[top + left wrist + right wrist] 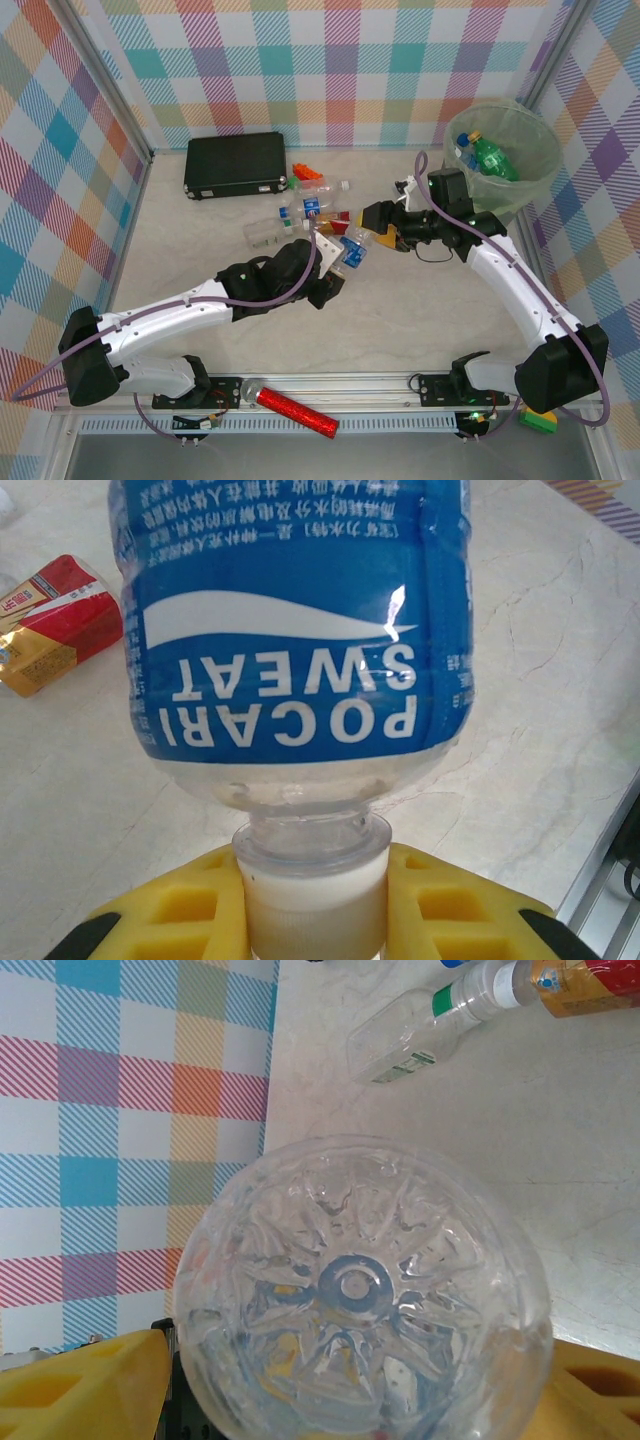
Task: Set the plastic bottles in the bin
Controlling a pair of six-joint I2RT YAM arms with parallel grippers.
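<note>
Pale, smooth, marbled worktop (420,310). On the left gripper (315,920), yellow moulded jaws with square recesses are closed on the white ribbed cap and neck of a clear plastic bottle with glossy blue wrap label (300,630), held at worktop centre. On the right gripper (360,1395), the jaws are open either side of the clear round star-moulded base (360,1290) of the same bottle, left of the bin.

The round bin lined with translucent pale green bag (545,165) is seen at the far right corner, with a green plastic bottle (495,158) inside. A clear flat-sided bottle with green-white label (420,1035) is lying on its side at centre. A flat black rectangular case (237,165) is at far left, and a red glittery cylinder (297,410) on the near rail.
</note>
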